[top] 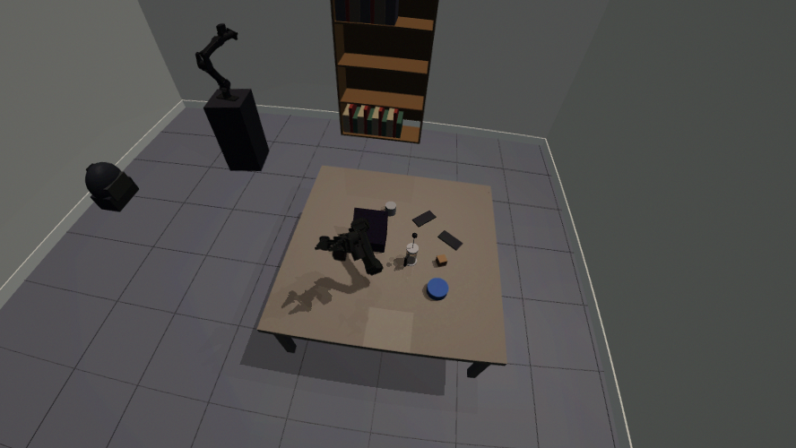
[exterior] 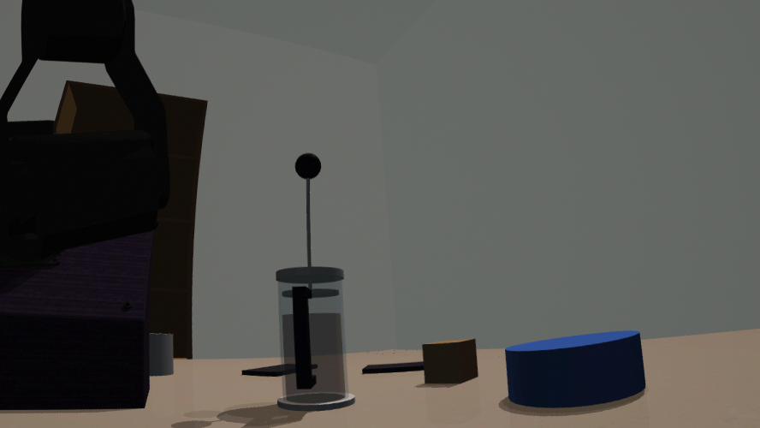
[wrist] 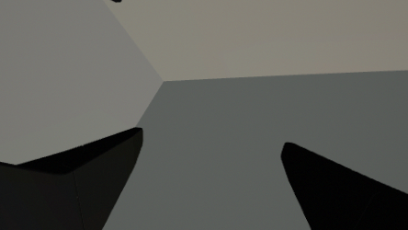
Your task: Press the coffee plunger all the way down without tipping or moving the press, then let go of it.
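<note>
The coffee press stands upright on the table, its black handle on the side facing the exterior camera. Its plunger is up: the black knob sits on a long bare rod high above the lid, and the plunger disc is just under the lid inside the glass. My gripper is open, with only walls and ceiling between its fingers. In the top view it is at the arm's left end, well away from the press. The press is not in the wrist view.
A dark purple block lies beside the arm, left of the press. A grey cylinder and two dark slabs lie behind. A brown cube and a blue disc are to the right.
</note>
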### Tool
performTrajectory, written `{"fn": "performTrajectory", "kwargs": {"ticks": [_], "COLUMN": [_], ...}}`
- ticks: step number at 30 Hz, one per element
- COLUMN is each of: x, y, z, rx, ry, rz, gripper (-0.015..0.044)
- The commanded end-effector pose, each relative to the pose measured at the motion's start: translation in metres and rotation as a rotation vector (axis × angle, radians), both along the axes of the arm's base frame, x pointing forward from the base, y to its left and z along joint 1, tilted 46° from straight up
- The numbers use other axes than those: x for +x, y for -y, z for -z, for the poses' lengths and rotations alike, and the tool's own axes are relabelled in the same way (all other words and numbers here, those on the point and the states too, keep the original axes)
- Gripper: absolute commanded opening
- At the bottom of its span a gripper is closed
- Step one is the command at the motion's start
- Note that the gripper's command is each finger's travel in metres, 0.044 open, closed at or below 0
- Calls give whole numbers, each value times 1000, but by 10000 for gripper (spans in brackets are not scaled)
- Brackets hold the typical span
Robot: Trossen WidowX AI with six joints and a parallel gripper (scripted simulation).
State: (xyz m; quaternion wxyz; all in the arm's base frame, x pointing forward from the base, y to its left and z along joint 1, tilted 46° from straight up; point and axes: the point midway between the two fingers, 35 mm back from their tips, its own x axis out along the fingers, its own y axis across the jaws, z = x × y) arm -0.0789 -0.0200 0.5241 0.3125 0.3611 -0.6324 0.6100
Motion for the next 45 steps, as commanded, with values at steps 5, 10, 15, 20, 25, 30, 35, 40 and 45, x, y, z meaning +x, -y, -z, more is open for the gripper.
{"fn": "performTrajectory", "kwargs": {"ticks": [5,10,15,20,25,30,35,40,45], "x": [0,10,31,71,124,187,248,298,330], "y": [-36,-116,-176,-238,-280,-292,-276,-233,-169], "z": [-4,2,21,57,108,162,217,267,306], "rx": [-155,-482,-722,-988,-1208,-1338,-1419,-1442,-1398], "ry": [-36,-151,-272,-474,-709,-974,-1243,-1515,-1752], "rz": [18,81,162,286,466,721,1016,1364,1782], "gripper": [440,440,440,440,440,440,440,440,440]}}
